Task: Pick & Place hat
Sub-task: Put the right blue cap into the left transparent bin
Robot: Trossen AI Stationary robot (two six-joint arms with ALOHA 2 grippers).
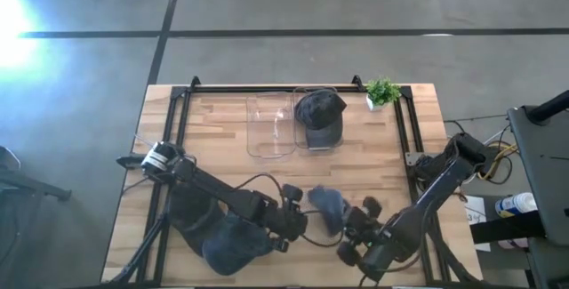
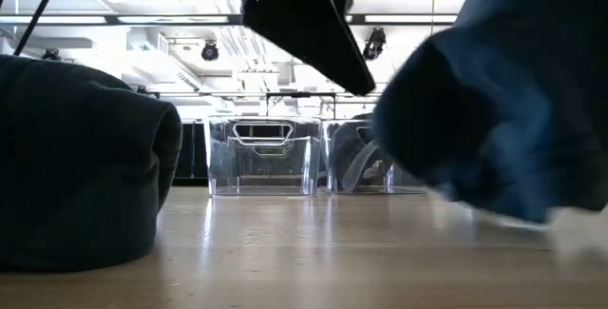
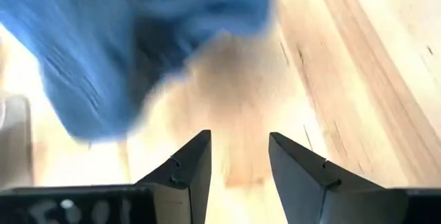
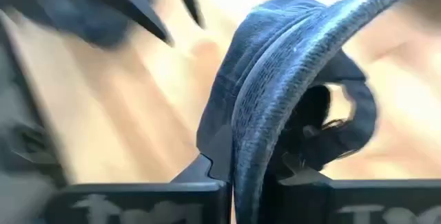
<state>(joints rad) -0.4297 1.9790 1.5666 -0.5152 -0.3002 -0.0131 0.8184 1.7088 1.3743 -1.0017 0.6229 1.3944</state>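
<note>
High view: right pincer sat near the front edge of the tabletop, clamped on the blue hat, which rose from its tips toward the tabletop's middle. Right wrist view confirmed the grip: fingers pressed together on the hat's brim, the fabric arching up and away just ahead of them, the strap opening visible beyond.

Left pincer stood just beside the same hat, on the side away from the right pincer, tips pointing at it. Left wrist view showed its two fingers parted with bare wood between them, nothing held; the blue hat hung ahead and off to one side, not touching them.

A second dark hat lay flat under the left arm, behind the left pincer, at the front of the tabletop. Farther out, well ahead of both pincers, two clear bins stood side by side: the empty bin, and the other bin holding a dark cap. A small potted plant stood at the far corner.

Low view: blue hat blurred and cut off at the frame's edge, apparently clear of the wood. Dark hat filled the opposite side, also cut off. Contact between the pincers themselves could not be judged.
</note>
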